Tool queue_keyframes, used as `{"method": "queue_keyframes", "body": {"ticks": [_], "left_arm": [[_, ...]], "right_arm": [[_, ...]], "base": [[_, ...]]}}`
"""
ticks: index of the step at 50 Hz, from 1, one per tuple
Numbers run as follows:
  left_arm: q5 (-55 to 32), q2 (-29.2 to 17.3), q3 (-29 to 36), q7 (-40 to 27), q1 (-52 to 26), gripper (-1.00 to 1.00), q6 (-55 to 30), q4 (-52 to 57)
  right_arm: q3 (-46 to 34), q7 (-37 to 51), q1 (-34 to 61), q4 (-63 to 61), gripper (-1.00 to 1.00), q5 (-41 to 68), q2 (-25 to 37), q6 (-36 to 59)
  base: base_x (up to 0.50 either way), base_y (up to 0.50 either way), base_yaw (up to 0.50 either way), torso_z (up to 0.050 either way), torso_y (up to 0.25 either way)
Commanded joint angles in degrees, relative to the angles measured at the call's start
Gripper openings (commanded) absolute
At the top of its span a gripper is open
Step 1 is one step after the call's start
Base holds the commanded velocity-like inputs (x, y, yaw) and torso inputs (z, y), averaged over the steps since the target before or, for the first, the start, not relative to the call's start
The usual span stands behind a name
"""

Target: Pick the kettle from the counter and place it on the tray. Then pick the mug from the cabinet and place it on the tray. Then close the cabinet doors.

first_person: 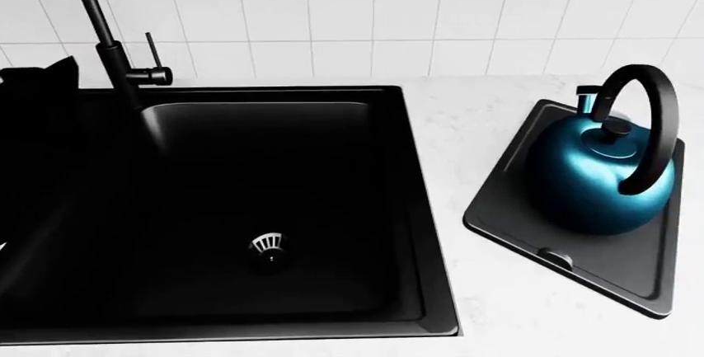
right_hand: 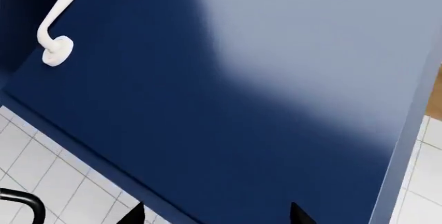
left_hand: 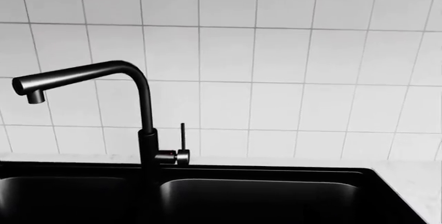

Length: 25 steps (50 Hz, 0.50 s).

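Right gripper (right_hand: 215, 214): raised before a navy cabinet door (right_hand: 228, 100), tips spread wide, empty. Left gripper: state cannot be told. Head view only: kettle (first_person: 599, 177) upright on tray (first_person: 500, 217).

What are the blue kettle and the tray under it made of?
The kettle looks like shiny metal, coated teal: bright highlights slide over its round body. Its arched handle is dull black, maybe plastic. The tray is flat matte black with hardly any shine, so plastic or painted metal; the render cannot settle which.

Even, bright light is washing the white tiles (left_hand: 276, 53). The sink (first_person: 264, 209) is swallowing detail in blackness, while the kettle (first_person: 594, 180) is showing soft highlights. A pale sheen is fading across the blue cabinet door (right_hand: 241, 79).
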Motion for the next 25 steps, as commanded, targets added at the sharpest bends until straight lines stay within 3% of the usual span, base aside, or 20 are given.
{"method": "queue_keyframes", "body": {"ticks": [1,11,25], "left_arm": [[-0.2,0.5,0.8,-0.5,-1.5,1.0,-0.8,0.1],[0.2,0.8,1.1,-0.3,-2.1,1.0,-1.2,-0.1],[0.4,1.2,1.3,0.0,-3.0,1.0,-1.7,0.0]], "right_arm": [[1.9,11.9,-4.3,-12.9,1.0,8.1,5.2,3.5],[2.7,21.3,-10.7,-21.8,1.0,12.7,8.5,0.8],[3.6,26.2,-21.1,-28.5,1.0,9.9,14.3,-4.4]], "base": [[0.0,0.0,0.0,0.0,0.0],[0.0,0.0,0.0,0.0,0.0],[0.0,0.0,0.0,0.0,0.0]]}}
